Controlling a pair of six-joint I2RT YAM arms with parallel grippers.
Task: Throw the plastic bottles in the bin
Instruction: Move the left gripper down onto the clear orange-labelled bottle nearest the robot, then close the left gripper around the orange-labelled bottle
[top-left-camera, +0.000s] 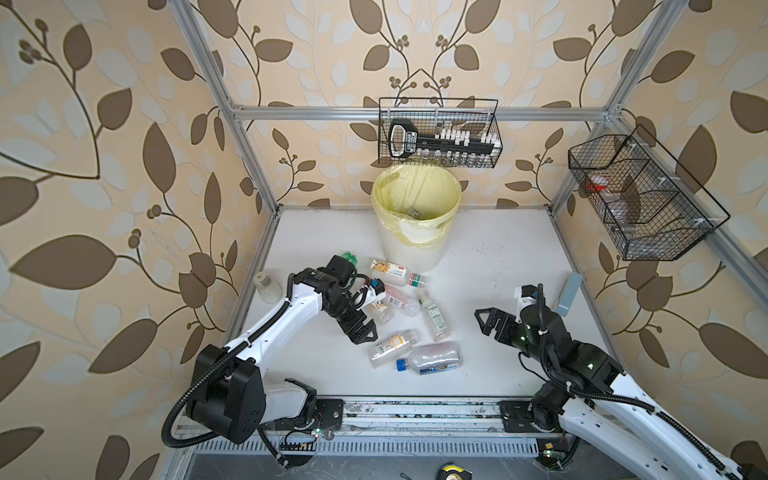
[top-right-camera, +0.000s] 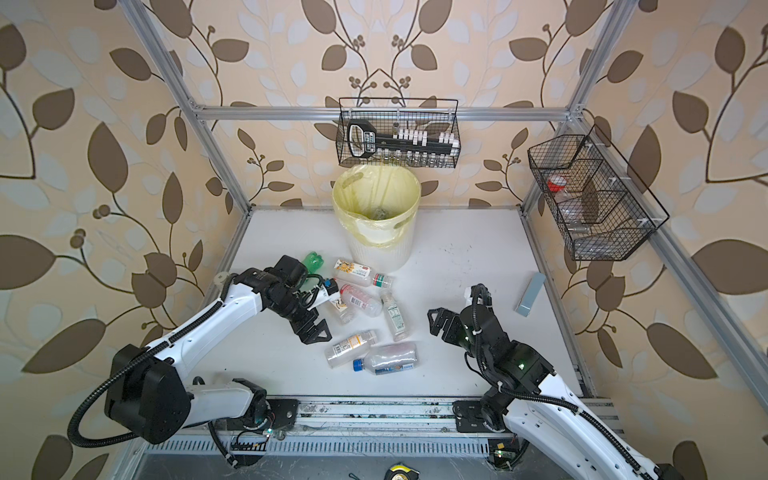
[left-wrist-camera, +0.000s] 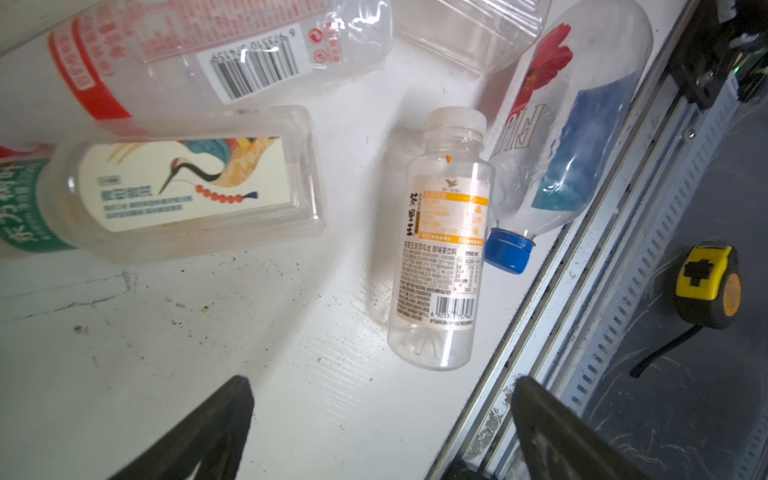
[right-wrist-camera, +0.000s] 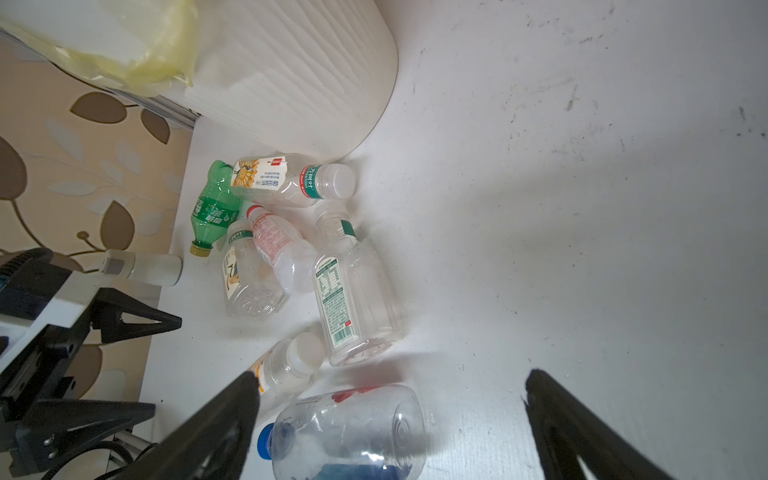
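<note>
Left gripper hangs over the white table with its jaws spread wide and nothing between them, just beside an orange-label bottle that lies on its side. Right gripper, equally spread and empty, hovers to the right of the pile, well apart from it, tips turned toward the bottles.

At least seven bottles lie loose on the table, between the two arms and in front of the bin. A blue-cap bottle, the largest, lies nearest the front rail, its cap just beside the orange-label one. A green-label bottle lies further back. A sunflower-label bottle lies just beside the bin's foot, and a green bottle is partly hidden behind the left arm.

The bin stands upright at the middle of the table's back edge, lined with a yellow bag, below a wire basket. A whitish jar stands at the table's left edge.
</note>
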